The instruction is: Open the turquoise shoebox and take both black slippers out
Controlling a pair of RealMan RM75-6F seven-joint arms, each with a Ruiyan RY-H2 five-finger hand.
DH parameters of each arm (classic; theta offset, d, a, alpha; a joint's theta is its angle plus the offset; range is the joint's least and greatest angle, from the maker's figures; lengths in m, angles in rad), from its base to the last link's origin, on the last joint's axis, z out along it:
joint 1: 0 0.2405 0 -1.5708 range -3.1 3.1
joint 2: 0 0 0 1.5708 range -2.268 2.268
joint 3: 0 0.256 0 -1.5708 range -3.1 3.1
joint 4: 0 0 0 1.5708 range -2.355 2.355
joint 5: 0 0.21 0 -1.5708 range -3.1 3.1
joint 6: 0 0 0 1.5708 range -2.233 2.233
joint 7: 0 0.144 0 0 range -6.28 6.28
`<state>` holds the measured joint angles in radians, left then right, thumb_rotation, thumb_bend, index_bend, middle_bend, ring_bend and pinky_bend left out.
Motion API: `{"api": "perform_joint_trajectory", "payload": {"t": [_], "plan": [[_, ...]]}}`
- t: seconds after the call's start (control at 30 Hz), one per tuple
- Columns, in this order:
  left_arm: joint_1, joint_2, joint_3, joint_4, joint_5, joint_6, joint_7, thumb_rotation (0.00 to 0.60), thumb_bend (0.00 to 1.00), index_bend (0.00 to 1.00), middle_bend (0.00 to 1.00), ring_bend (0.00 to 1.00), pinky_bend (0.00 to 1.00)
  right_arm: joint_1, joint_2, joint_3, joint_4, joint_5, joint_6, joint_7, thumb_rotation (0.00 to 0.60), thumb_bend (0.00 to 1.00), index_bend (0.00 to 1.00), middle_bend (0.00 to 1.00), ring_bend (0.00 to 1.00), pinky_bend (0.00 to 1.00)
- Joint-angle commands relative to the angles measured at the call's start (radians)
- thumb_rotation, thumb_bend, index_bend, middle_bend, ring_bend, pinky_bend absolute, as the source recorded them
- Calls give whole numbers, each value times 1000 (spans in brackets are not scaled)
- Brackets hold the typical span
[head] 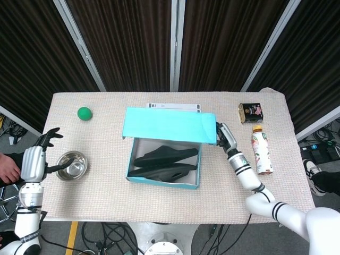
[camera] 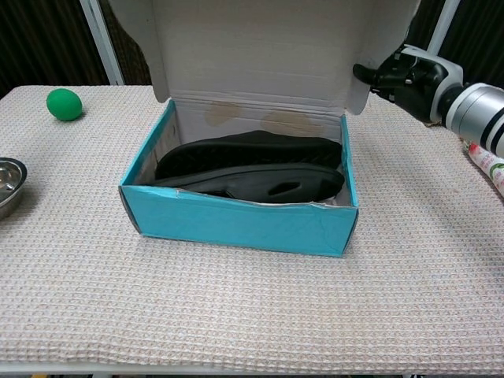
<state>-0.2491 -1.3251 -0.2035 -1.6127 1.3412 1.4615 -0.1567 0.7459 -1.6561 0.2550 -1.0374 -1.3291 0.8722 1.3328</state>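
The turquoise shoebox (head: 129, 158) (camera: 236, 224) stands mid-table with its lid (head: 170, 125) (camera: 252, 55) raised on the far hinge, leaning a little over the box. Two black slippers (head: 164, 162) (camera: 252, 169) lie side by side inside. My right hand (head: 226, 138) (camera: 405, 75) is at the lid's right end. Its thumb lies on the side flap and its fingers curl behind, holding the lid up. Over the table's left edge, my left hand (head: 33, 162) hangs with its fingers apart and nothing in it, beside the steel bowl.
A steel bowl (head: 71, 166) (camera: 6, 181) and a green ball (head: 84, 113) (camera: 64, 104) sit to the left. To the right of the box are a drink bottle (head: 261, 151) (camera: 488, 161) and a small dark tin (head: 250, 112). White paper (head: 175, 107) lies behind the lid.
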Motion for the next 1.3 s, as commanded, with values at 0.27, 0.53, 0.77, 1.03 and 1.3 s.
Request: {"api": "perform_joint_trajectory", "payload": {"t": [0.27,0.53,0.77,1.03,1.3], "plan": [[-20,47,19,-15,14,-79,-7,600,0,185,303,234,413,40,70,128,-103,209,-199,-76,600,196,8,28,0,0],[-85,89,12,-38,43,-162,34,600,0,185,303,234,413,29,54,213,-135,412,-158,-248,600,0,0,0,0,0],[-97,91,12,-40,43,-172,24,600,0,185,303,235,411,-13,70,241,-183,496,-51,-418,600,0,0,0,0,0],[-124,116,12,-43,34,-220,9,600,0,185,307,234,411,-105,214,125,-339,147,86,-535,600,0,0,6,0,0],[-108,105,43,-53,55,-196,18,600,0,185,310,234,410,-2,378,-3,-484,-184,10,-800,600,0,162,242,80,277]]}}
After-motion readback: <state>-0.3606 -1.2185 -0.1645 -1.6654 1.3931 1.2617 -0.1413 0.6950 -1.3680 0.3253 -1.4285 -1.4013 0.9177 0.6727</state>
